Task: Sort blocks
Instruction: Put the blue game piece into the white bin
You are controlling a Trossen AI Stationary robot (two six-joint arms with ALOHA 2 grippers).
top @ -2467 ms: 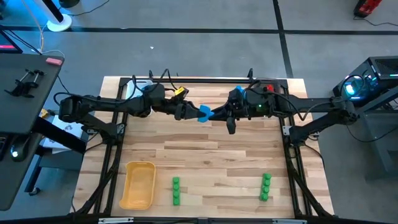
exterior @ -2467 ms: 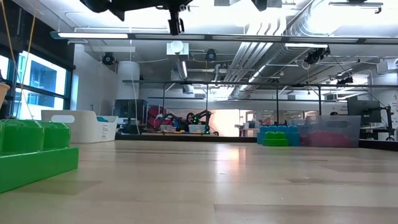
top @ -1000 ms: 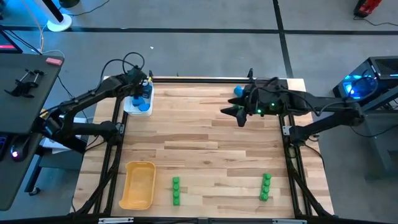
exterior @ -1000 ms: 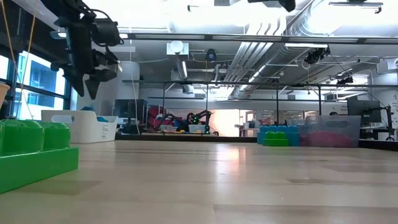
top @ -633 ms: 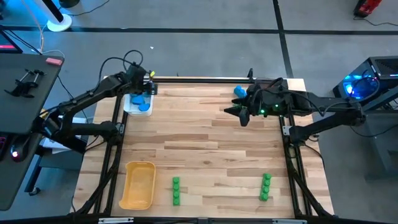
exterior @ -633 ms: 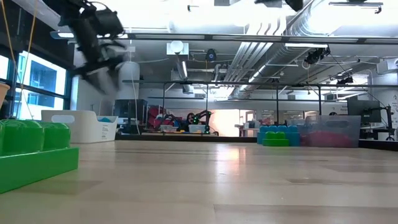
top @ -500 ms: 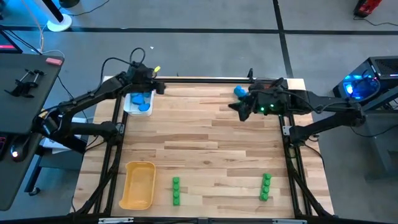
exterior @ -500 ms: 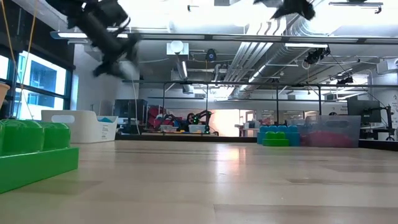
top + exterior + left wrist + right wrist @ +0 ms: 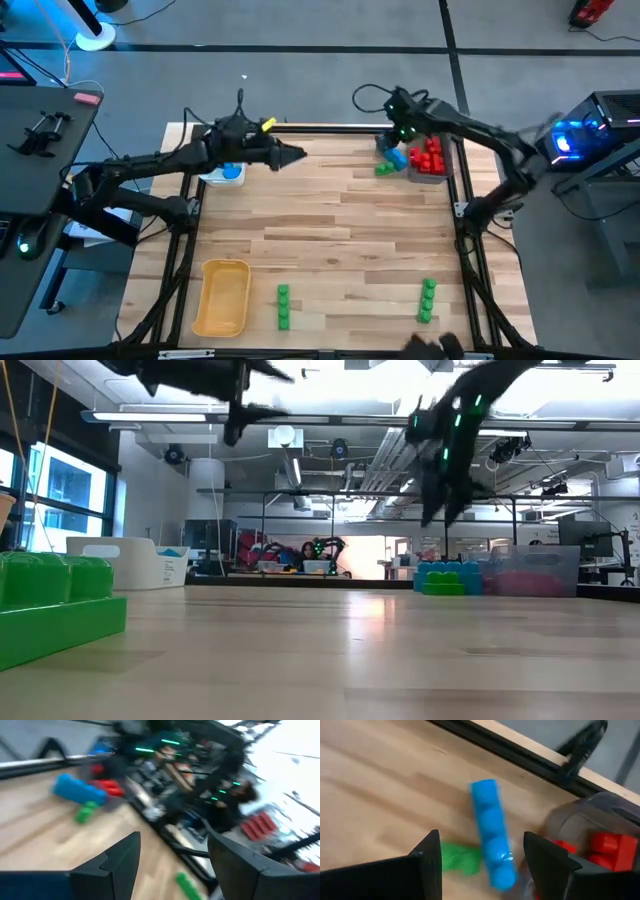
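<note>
1. Overhead, the right gripper (image 9: pixel 480 865) hangs with its fingers spread and empty above the long blue block (image 9: pixel 492 840), probably lining up a pick.
2. Touching that block lie a small green block (image 9: pixel 384 169) and the grey tray (image 9: pixel 437 176) of red blocks (image 9: pixel 429 156), crowding the approach.
3. The left gripper (image 9: pixel 170 865), parted and empty, points across the table (image 9: pixel 330 230) near the white tray (image 9: pixel 212 178) that holds a blue block (image 9: pixel 230 172).
4. Green blocks (image 9: pixel 283 305) wait near the yellow tray (image 9: pixel 223 297).

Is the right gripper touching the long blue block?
Apart. The right wrist view shows the right gripper open, with the long blue block lying on the wood farther off between its fingers, which do not reach it.
</note>
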